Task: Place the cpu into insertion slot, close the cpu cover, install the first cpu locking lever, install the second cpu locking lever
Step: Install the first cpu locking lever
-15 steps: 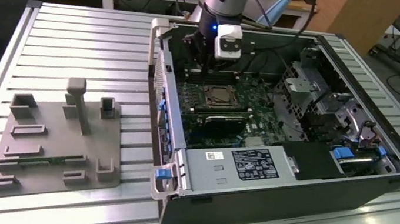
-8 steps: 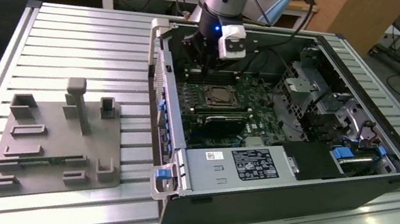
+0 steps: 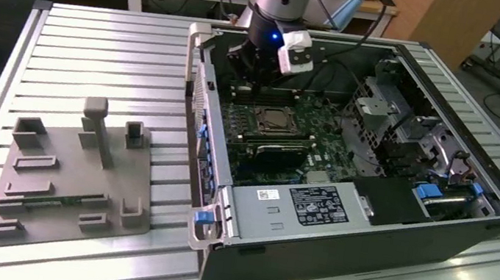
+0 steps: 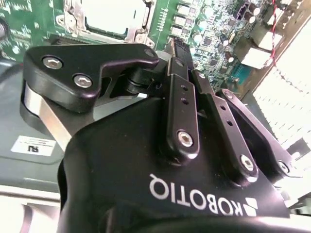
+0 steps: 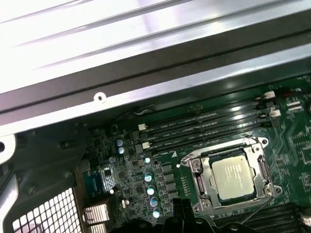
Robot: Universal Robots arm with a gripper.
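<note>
The cpu [image 5: 233, 175] lies flat in the insertion slot [image 5: 199, 206] on the green board, its dull silver top facing up. The cpu cover [image 5: 265, 170], a thin silver frame, lies down around the chip's edges. In the exterior view the cpu [image 3: 279, 120] sits mid-board inside the open case. My gripper [image 3: 257, 78] hangs over the board behind the socket, apart from it. Its dark fingers [image 4: 167, 48] are shut together on nothing, and the cpu [image 4: 114, 14] shows beyond them. The same closed gripper [image 5: 181, 208] appears beside the socket in the first wrist view.
Long black memory slots [image 5: 209, 124] run beside the socket. The case wall [image 5: 146, 73] rises close behind the gripper. A silver-grey box with a white label [image 3: 315, 203] fills the case's front, and a drive cage [image 3: 393, 109] stands at the exterior view's right. A grey fixture plate [image 3: 67, 172] lies on the slatted table.
</note>
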